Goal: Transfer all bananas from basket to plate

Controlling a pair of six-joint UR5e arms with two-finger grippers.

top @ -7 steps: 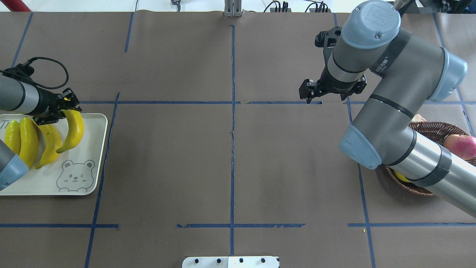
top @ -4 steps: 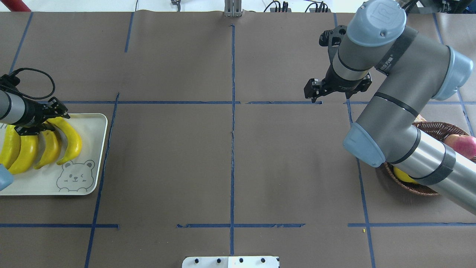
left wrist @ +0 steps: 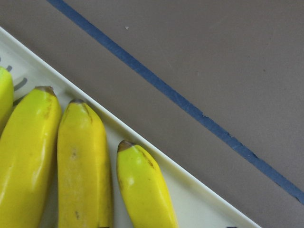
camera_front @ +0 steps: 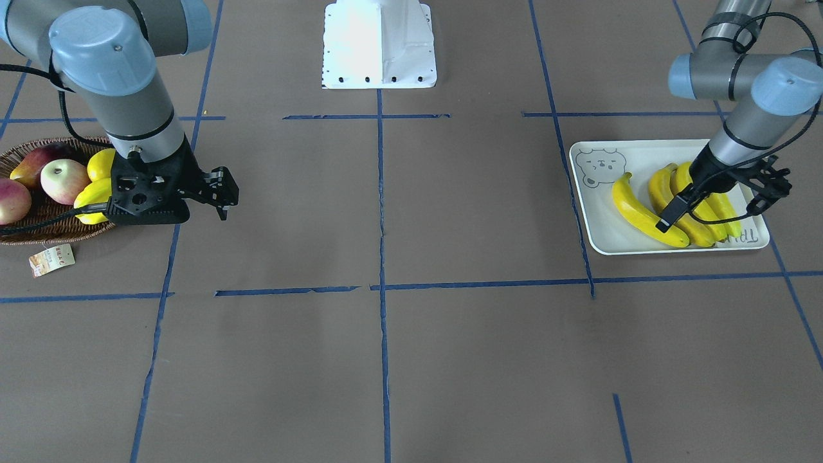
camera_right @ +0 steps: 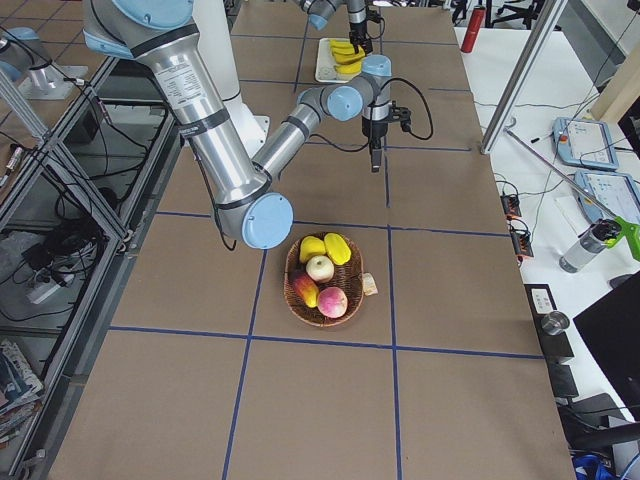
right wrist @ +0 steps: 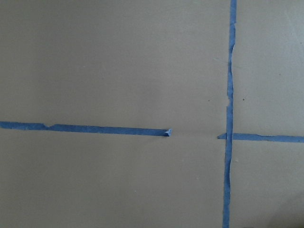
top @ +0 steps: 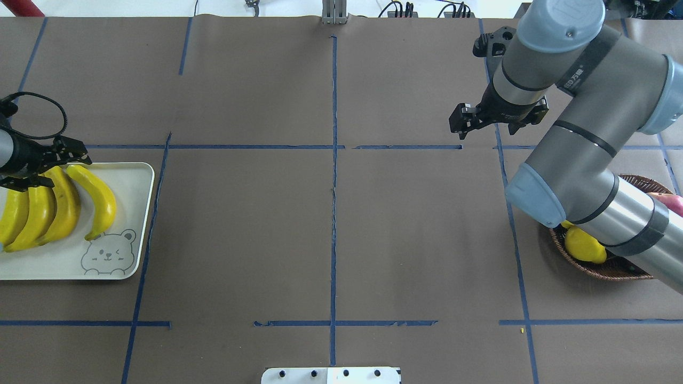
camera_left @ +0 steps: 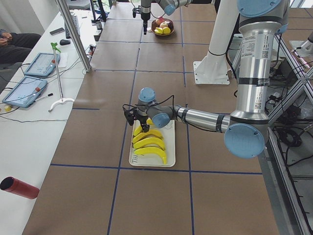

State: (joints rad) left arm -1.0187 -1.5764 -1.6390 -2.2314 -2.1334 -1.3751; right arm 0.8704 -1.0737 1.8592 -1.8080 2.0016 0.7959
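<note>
Here the four bananas [top: 66, 202] lie side by side on the plate [top: 133, 213], long axes slanting across its width, one end of each at the rim toward the worktop's [top: 240, 224] far edge. The left claw [top: 50, 168] gapes wide over those ends, empty. The right claw [top: 499, 121] hangs spread and empty, away from the basket [top: 603, 269].

In the overhead view the plate [top: 130, 213] is cut off by the picture's edge, together with that one of the bananas [top: 101, 197] farthest from its bear drawing [top: 108, 252], while most of the basket [top: 613, 273], well apart from the plate, is covered by the right arm [top: 581, 160]. In the left wrist view only the bananas' tips are shown, and the plate's lettering [camera_front: 744, 237] is partly hidden under them in the front view.
</note>
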